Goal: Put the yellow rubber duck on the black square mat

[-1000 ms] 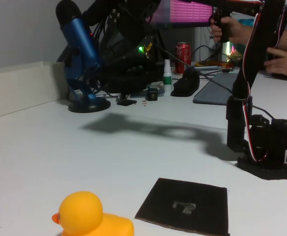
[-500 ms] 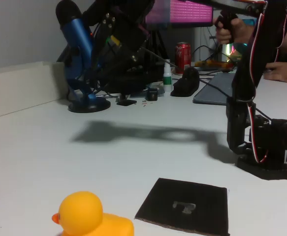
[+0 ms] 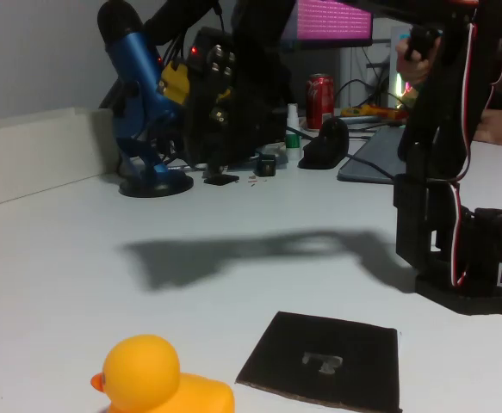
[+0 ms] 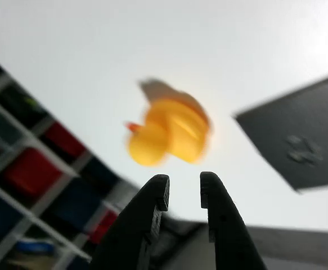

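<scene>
Arm: reaches from its base at right, up and across to the left, held high.
Hand (image 4: 183, 191): raised in air, fingers narrowly parted, gripping nothing.

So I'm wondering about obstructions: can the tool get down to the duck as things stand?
Probably yes. The yellow rubber duck sits alone on bare table, apart from the black square mat. The tool, jaws nearly closed, must open first.

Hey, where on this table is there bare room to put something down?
The widest bare stretch of table lies between the blue microphone at the back and the yellow rubber duck in front. A narrow strip separates the duck from the black square mat. The back edge is crowded around the red can.
</scene>
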Robot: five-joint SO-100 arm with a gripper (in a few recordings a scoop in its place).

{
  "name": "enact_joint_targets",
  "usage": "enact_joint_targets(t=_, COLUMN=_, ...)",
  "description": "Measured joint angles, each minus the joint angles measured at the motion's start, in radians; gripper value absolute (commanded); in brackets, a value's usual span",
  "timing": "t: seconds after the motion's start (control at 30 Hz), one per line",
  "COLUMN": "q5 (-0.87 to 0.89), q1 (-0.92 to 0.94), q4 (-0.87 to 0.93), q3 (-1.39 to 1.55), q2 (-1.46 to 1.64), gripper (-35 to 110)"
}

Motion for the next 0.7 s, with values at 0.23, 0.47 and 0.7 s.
enact_joint_targets(t=0.23, q5=-0.057, q1=-0.123, q4=0.083, q3=-0.006, q2=0.002, gripper=6)
enact_joint_targets(t=0.47, q5=-0.072, q1=-0.146, q4=0.087, q3=-0.009, q2=0.002, gripper=6)
enact_joint_targets(t=0.7, q5=-0.074, q1=-0.146, q4=0.072, q3=-0.009, q2=-0.003, gripper=6)
